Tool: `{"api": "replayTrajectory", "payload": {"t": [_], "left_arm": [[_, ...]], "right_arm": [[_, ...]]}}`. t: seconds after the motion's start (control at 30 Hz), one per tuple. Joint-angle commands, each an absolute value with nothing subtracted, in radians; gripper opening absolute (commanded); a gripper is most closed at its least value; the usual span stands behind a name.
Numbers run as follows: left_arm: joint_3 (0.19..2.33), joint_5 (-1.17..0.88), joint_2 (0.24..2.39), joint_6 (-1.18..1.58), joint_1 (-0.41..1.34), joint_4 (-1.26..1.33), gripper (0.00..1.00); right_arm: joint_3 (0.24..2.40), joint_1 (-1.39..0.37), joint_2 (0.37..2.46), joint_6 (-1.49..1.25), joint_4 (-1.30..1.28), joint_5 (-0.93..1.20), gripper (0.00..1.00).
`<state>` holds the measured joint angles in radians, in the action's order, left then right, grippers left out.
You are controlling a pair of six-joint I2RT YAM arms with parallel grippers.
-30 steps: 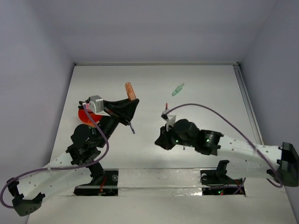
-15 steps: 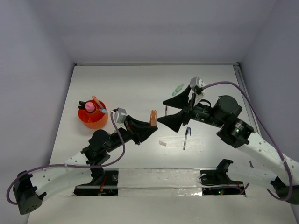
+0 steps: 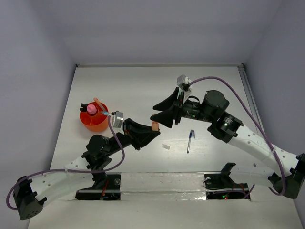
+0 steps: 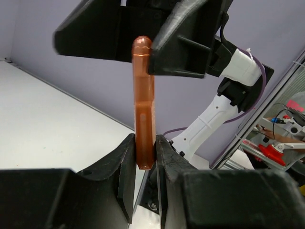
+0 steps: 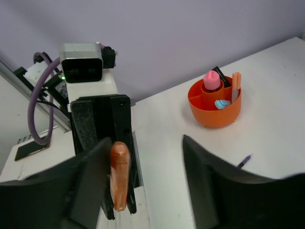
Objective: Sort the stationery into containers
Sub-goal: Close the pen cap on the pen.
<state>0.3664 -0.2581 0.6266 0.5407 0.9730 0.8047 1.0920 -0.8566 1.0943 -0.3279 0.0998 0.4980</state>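
Orange marker, upright, clamped in left gripper; right gripper jaws apart, flanking its upper end; orange pot well beyond.

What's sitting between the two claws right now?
An orange marker: the left claw grips its base, and its tip sits inside the open right claw. Both wrist views show it.

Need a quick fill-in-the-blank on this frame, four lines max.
The left gripper is shut on an ___ marker. The right gripper stands ___ around its free end. The pot holds a tube with a ___ cap. The pen on the table is ___.
Missing: orange; open; pink; blue.
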Motion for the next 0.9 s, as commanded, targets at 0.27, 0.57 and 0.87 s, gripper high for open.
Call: {"api": "replayTrajectory", "payload": {"t": [0.27, 0.57, 0.87], "left_arm": [[0.376, -0.252, 0.607, 0.538, 0.971, 0.893, 0.00], [0.442, -0.249, 0.638, 0.535, 0.971, 0.913, 0.00], [0.546, -0.190, 0.617, 0.549, 0.953, 0.867, 0.00]], "right_arm": [[1.055, -0.853, 1.092, -0.391, 0.212, 0.549, 0.37], [1.006, -0.853, 1.094, -0.426, 0.233, 0.571, 0.04], [0.827, -0.853, 1.104, -0.482, 0.319, 0.621, 0.00]]}}
